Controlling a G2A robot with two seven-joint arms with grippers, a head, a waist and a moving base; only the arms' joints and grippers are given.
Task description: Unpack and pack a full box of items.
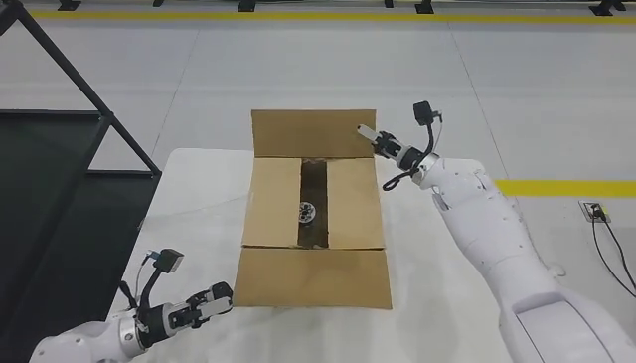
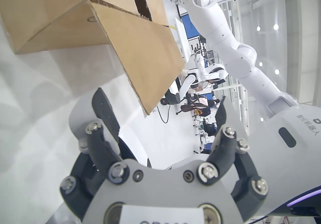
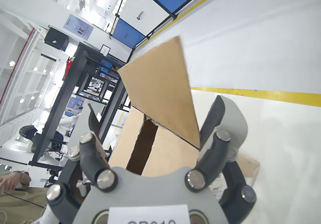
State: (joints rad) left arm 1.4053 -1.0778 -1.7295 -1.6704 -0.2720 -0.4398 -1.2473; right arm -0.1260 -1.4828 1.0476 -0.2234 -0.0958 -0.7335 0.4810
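Looking down, you see the white table (image 1: pixel 199 214) with the cardboard box (image 1: pixel 278 204) at its middle. The box's two side flaps are folded in over the top with a dark slot between them. The far flap (image 1: pixel 303 132) and near flap (image 1: pixel 313 276) are spread outward. Your right hand (image 3: pixel 154 107) is up at the far right corner of the box. Its fingers are spread apart, and the corner of the far flap stands between them. That flap's edge seems to brush one finger (image 3: pixel 213 119) without being clamped. Your left hand (image 2: pixel 160 107) sits low at the near left of the table, fingers apart and holding nothing. The near flap's corner is just ahead of it and not touching. Down in the slot lies a small round item (image 1: pixel 307 210), too small to make out.
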